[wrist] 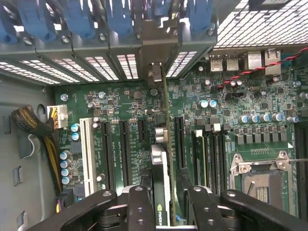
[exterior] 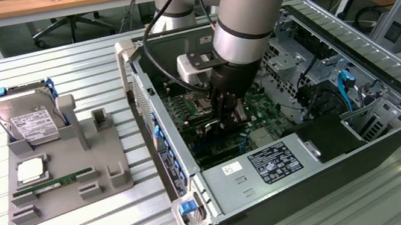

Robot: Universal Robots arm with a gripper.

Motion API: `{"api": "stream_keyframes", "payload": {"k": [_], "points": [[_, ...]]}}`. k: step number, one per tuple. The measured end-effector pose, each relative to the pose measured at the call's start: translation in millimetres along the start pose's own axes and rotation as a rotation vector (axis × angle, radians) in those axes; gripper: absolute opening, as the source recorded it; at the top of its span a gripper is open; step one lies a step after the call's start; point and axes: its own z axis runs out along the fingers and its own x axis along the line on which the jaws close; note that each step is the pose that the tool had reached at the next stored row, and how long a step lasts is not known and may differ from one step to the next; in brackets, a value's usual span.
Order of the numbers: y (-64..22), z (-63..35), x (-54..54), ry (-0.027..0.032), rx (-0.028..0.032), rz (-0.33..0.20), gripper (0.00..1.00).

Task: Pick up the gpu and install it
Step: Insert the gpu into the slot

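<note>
Inside the open computer case [exterior: 195, 177], I have the gpu [wrist: 161, 166] standing on edge in a motherboard [wrist: 240, 103] slot, seemingly seated; my hand [wrist: 163, 204] straddles it, fingers [wrist: 141, 207] parted, whether gripping I cannot tell. Withdrawal remains.

green logo mark on gpu [wrist: 160, 192], labels unreadable

The gpu [wrist: 161, 159] stands edge-on upon the motherboard [wrist: 130, 120] between the gripper [wrist: 166, 207] fingers [wrist: 140, 207], bracket at the rear slots
</note>
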Motion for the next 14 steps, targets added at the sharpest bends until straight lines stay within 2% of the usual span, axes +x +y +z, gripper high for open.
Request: {"api": "stream_keyframes", "payload": {"k": [2, 5, 9, 11, 13, 14], "points": [[0.3, -5.2, -0.2, -0.0002, 0.0001, 0.000, 0.35], [1.1, -19.1, -0.7, -0.0002, 0.0001, 0.000, 0.35], [2.9, -49.4, -1.8, -0.0001, 0.0002, 0.000, 0.35], [3.4, -58.4, -2.2, -0.0001, 0.0003, 0.000, 0.35], [4.3, -73.8, -2.7, 0.0001, 0.0005, 0.000, 0.35], [4.5, -76.9, -2.8, 0.0003, 0.0005, 0.000, 0.35]]}}
